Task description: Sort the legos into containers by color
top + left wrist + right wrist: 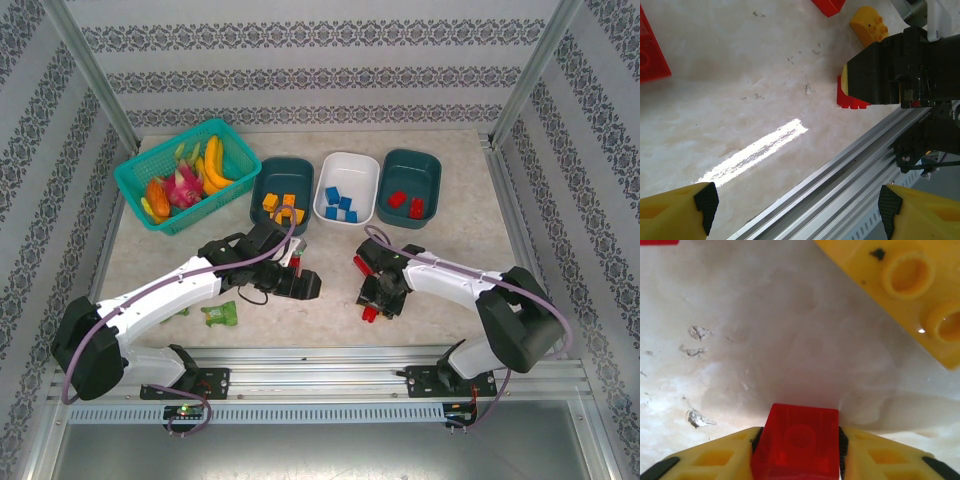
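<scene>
My right gripper (800,441) is shut on a red lego (799,420) that sits low on the table near the front edge (370,313). A yellow lego (900,287) lies just beyond it. In the left wrist view the same red lego (850,97) shows under the right gripper's black body, with the yellow lego (869,22) behind. My left gripper (795,205) hangs open over bare table and rail, holding nothing. Of the three containers, the left dark teal one (268,180) has yellow-orange bricks, the white one (362,170) blue bricks, the right dark teal one (428,172) red bricks.
A teal mesh basket (135,180) of toy fruit stands at the back left. Two green packets (220,315) lie near the left arm. More loose red legos (650,55) lie on the table between the arms. An aluminium rail (850,170) runs along the near edge.
</scene>
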### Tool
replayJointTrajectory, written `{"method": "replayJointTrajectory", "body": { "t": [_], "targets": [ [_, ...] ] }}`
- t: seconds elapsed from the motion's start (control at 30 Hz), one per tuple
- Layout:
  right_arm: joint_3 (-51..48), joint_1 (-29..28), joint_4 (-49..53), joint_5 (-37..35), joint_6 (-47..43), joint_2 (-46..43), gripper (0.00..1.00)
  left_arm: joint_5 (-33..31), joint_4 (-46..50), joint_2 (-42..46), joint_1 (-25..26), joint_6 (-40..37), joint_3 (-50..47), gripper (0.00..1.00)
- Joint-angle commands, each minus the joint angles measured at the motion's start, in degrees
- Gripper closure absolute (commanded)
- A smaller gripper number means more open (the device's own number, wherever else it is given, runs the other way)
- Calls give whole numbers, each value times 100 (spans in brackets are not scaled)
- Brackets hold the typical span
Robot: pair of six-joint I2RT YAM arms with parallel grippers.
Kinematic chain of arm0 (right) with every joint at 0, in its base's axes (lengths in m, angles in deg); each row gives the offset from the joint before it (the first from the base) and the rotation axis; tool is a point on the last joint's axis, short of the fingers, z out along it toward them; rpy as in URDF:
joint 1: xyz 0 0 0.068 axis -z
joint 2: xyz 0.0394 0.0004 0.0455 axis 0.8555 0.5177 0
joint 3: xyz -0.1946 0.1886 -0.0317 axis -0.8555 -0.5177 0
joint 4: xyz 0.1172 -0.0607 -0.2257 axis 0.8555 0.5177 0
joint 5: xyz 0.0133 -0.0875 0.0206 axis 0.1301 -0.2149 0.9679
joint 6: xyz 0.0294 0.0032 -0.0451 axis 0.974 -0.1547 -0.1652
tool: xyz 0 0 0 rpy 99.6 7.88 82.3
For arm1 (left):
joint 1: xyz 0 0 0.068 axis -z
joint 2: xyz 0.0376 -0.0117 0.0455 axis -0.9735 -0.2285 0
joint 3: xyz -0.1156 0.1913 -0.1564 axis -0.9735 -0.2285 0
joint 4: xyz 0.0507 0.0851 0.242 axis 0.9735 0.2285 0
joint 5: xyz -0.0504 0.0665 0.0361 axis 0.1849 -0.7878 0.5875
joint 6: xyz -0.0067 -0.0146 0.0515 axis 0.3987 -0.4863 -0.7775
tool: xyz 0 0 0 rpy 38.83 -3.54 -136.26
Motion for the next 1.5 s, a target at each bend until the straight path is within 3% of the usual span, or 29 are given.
{"method": "replayJointTrajectory", "body": {
  "t": [0.0, 0.1, 0.23, 0.43, 0.6, 0.8, 1.07, 1.33, 1.47],
  "targets": [
    [158, -60, 137, -196, 30, -17, 67, -84, -158, 123, 79, 36, 70, 14],
    [407, -67, 349, -396, -129, -203, 74, -171, -171, 106, 74, 163, 230, 15],
    [1382, 106, 1088, -977, -728, -387, 76, -225, -197, -72, -23, 451, 788, 14],
    [3002, 1167, 1474, -1460, -2033, -111, 76, -16, -287, -881, -430, 610, 2236, 14],
    [4259, 2075, 1293, -1473, -2795, 885, 77, 202, -554, -1789, -719, 740, 3245, 14],
    [5755, 2757, 1179, -1530, -3229, 2400, 77, 345, -513, -2967, -811, 646, 4523, 15],
    [7511, 3278, 1292, -870, -3354, 4410, 77, 361, -522, -4001, -927, 761, 5428, 15],
    [9116, 3532, 1944, -99, -3321, 5957, 72, 207, -399, -4345, -928, 811, 5708, 15],
    [9469, 3537, 2160, 55, -3308, 6223, 59, 126, -276, -4365, -928, 825, 5734, 16]
  ]
}}
